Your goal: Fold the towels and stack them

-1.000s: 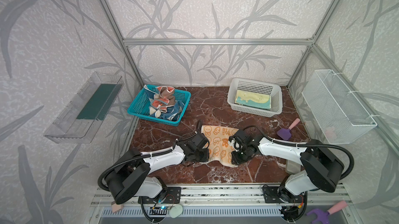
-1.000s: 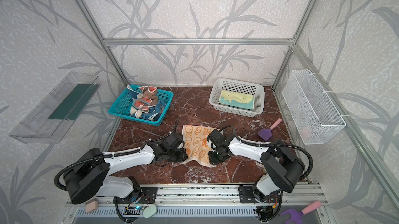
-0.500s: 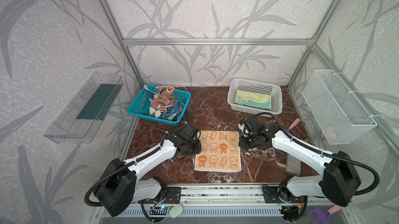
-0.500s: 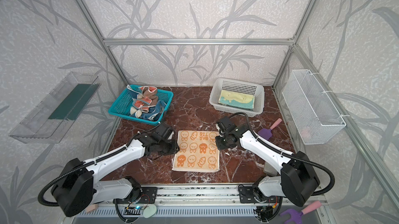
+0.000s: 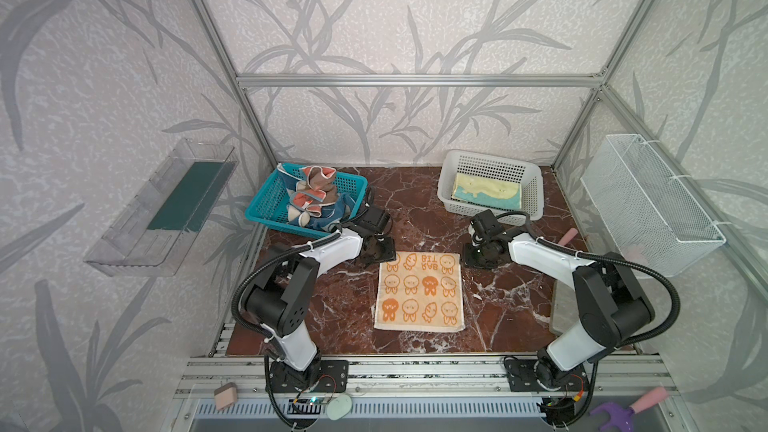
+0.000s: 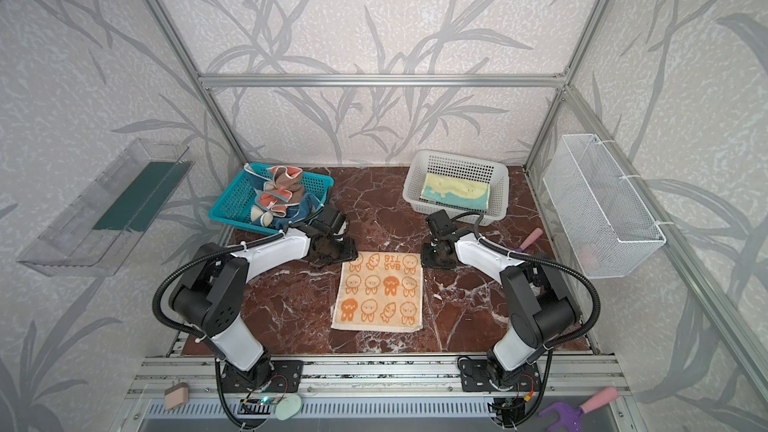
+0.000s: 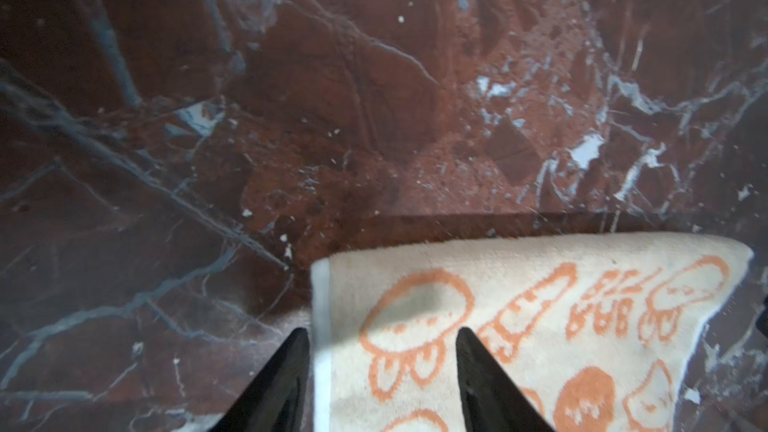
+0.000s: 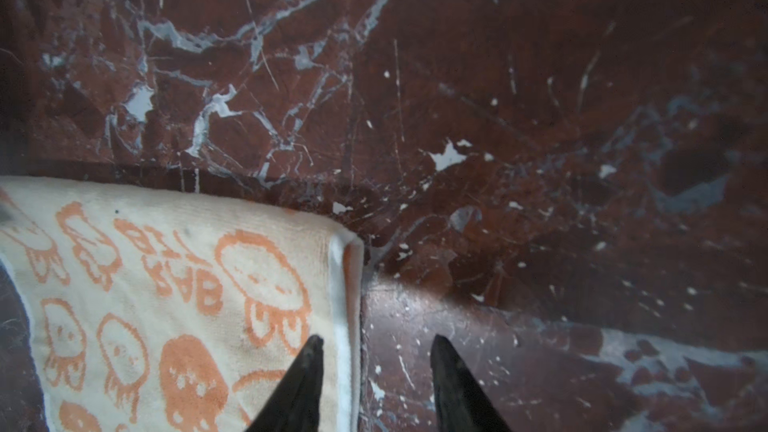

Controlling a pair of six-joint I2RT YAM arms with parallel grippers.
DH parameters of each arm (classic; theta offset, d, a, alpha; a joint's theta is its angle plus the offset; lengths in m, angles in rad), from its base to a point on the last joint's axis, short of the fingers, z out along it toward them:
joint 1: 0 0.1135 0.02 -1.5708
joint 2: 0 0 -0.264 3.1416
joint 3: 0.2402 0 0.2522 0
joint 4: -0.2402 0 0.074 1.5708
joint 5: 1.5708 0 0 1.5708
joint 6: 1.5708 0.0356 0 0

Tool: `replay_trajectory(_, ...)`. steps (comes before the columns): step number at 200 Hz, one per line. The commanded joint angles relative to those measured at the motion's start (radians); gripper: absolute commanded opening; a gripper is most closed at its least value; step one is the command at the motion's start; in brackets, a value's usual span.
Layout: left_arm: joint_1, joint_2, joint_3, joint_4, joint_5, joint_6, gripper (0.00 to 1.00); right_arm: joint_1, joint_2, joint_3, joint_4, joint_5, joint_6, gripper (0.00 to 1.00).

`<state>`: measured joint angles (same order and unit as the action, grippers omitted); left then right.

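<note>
The flat cream towel with orange figures (image 5: 419,290) has the left gripper (image 5: 376,252) at its 11 o'clock corner, the right gripper (image 5: 482,257) at 1 o'clock, both jaws apart, gripping nothing.

Both top views look steeply down from high above the front edge of the bench (image 5: 519,297), giving nearly the same picture of all of it. Each wrist camera sits close over the bench, seemingly angled toward its back edge. Both share the back edge of the towel (image 7: 540,346).
</note>
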<state>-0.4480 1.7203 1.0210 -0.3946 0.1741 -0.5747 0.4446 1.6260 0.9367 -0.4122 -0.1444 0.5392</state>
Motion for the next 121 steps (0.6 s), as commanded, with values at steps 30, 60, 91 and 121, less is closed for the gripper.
replay_trajectory(30, 0.052, 0.054, 0.001, 0.094, 0.057, 0.004, 0.64, -0.003, 0.104, 0.052, 0.046, -0.034, 0.012, 0.50)
replay_trajectory(60, 0.058, 0.071, 0.004, 0.101, 0.101, 0.009, 0.49, -0.003, 0.138, 0.064, 0.060, -0.023, 0.008, 0.44)
replay_trajectory(91, 0.060, 0.085, 0.005, 0.096, 0.143, 0.016, 0.37, -0.003, 0.162, 0.076, 0.080, -0.028, 0.003, 0.36)
replay_trajectory(121, 0.061, 0.066, 0.001, 0.082, 0.145, 0.034, 0.24, -0.003, 0.169, 0.069, 0.115, -0.065, 0.007, 0.24)
